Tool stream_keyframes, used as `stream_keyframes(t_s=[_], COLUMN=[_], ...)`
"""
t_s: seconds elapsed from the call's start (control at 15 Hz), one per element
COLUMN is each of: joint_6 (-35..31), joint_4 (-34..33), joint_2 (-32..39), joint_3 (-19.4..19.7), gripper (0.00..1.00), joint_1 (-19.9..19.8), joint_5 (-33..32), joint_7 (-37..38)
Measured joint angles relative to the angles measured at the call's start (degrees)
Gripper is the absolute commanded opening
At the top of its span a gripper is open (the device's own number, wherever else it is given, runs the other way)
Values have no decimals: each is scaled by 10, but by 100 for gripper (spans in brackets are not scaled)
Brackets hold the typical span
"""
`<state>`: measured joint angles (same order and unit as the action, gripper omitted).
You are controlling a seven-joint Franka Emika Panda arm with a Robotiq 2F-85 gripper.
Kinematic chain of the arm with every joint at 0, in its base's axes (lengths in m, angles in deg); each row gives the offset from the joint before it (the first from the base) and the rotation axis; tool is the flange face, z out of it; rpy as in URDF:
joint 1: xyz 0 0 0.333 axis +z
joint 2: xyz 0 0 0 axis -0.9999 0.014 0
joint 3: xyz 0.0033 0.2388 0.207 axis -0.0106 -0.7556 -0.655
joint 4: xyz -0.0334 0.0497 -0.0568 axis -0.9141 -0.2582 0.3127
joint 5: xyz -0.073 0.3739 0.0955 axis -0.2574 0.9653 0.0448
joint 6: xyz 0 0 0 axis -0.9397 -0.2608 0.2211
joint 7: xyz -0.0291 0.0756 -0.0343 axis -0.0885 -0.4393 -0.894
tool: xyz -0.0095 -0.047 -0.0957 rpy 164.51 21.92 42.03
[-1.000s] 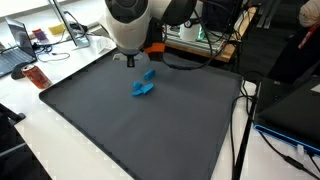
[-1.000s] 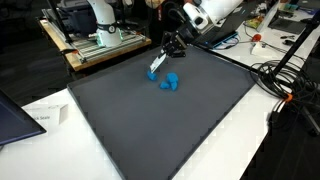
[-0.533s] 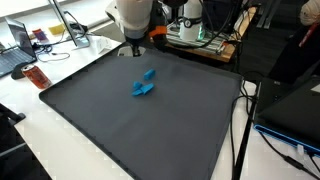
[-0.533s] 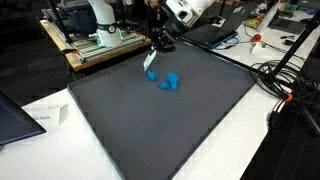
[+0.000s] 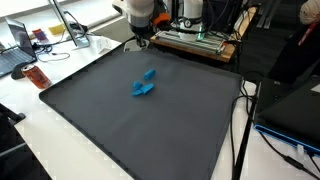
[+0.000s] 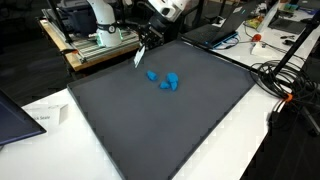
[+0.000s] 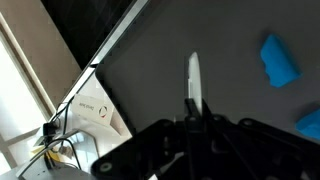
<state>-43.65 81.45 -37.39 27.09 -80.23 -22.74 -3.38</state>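
Note:
My gripper (image 7: 193, 112) is shut on a thin white stick (image 7: 193, 78) that pokes out past the fingertips. In an exterior view the stick (image 6: 139, 60) hangs from the gripper (image 6: 147, 42) above the far edge of the dark mat (image 6: 150, 130). The gripper (image 5: 140, 40) is high at the mat's (image 5: 130, 130) back edge. Blue blocks (image 6: 168, 82) lie on the mat a short way from the stick, with a smaller blue piece (image 6: 152, 74) beside them. They appear as one cluster of blue blocks (image 5: 143, 85), and as blue blocks (image 7: 279, 60) at the right of the wrist view.
A laptop (image 6: 15, 115) and a paper sheet (image 6: 45, 118) lie beside the mat. Cables (image 6: 280, 80) run along another side. A white machine (image 6: 95, 35) stands behind the mat. A red can (image 5: 37, 77) sits near a mat corner.
The arm has carried the white stick away from the blue blocks, toward the mat's far edge. The blocks have not moved.

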Motion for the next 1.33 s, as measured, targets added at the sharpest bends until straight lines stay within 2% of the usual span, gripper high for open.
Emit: stream_keyframes(t_s=[0.33, 0.87, 1.33], joint_6=[-12, -19, -182], joint_4=[42, 45, 87], joint_2=[-50, -103, -110], joint_3=[-4, -6, -14], gripper=[1, 1, 1], joint_1=[-23, -51, -52], joint_5=[37, 216, 280], joint_7=[-99, -321, -413])
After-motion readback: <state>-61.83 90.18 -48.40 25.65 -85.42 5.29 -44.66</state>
